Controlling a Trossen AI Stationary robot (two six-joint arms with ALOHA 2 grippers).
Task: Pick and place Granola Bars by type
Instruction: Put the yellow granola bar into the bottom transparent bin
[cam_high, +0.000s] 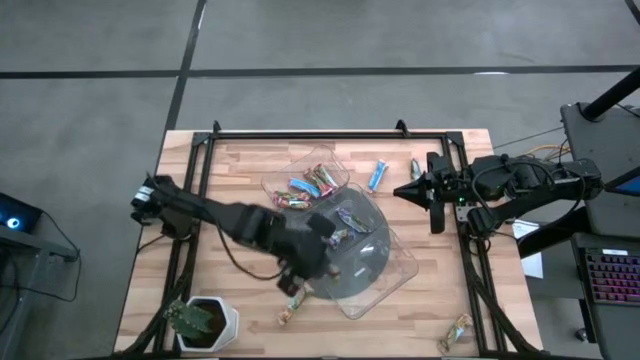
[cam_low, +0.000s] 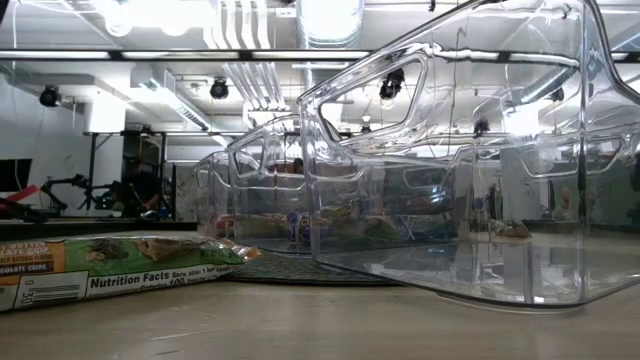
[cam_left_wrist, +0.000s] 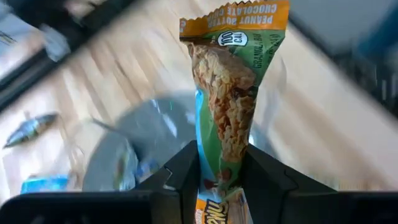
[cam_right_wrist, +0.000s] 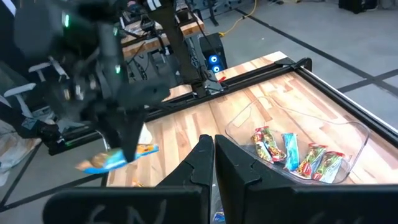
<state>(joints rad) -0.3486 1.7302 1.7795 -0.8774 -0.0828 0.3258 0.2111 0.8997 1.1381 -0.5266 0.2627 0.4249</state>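
Green-and-orange bar (cam_left_wrist: 233, 106) pinched in left gripper (cam_left_wrist: 221, 180) over the grey disc (cam_high: 355, 255); we judge transport step. Next: release over the disc. Right gripper (cam_right_wrist: 213, 155) shut, empty.

Pale, matt wood planks formed the table (cam_high: 250, 170), edged by a black metal frame (cam_high: 300, 134). Glossy clear plastic trays (cam_low: 480, 170) caught the ceiling lights. A shiny printed foil wrapper covered the granola bar (cam_left_wrist: 233, 93) pinched between matt black end effector fingers (cam_left_wrist: 186, 174).
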